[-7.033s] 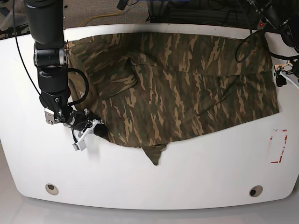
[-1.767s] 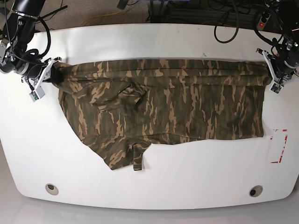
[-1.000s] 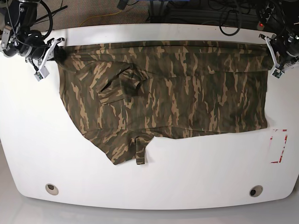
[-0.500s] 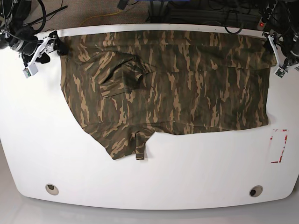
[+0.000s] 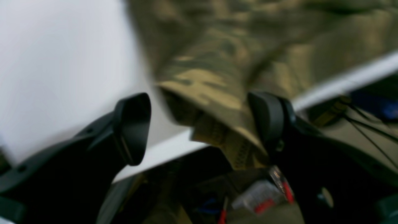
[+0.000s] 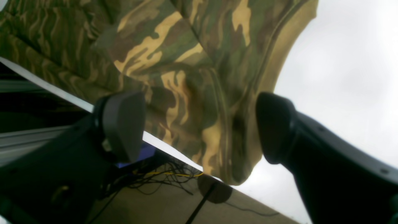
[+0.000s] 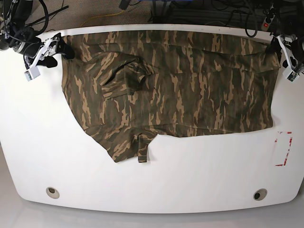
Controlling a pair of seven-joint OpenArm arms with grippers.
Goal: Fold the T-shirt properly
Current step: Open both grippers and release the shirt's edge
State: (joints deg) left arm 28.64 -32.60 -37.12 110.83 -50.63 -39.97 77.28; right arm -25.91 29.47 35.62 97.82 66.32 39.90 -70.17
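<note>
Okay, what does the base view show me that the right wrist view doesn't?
Only the base view shows the whole T-shirt spread flat across the white table, the left gripper at the opposite far corner, and a red-marked rectangle. Only the right wrist view shows the right gripper open, its fingers either side of a shirt corner hanging off the table edge. Both show the camouflage cloth and table.

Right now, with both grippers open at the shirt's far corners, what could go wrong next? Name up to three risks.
1. The T-shirt overhangs the table far edge in both wrist views; it might slide off.
2. The left gripper and right gripper have cloth between their open jaws; withdrawing may snag it.
3. A bunched sleeve on top and a flap at the near hem could get folded in as creases.
</note>
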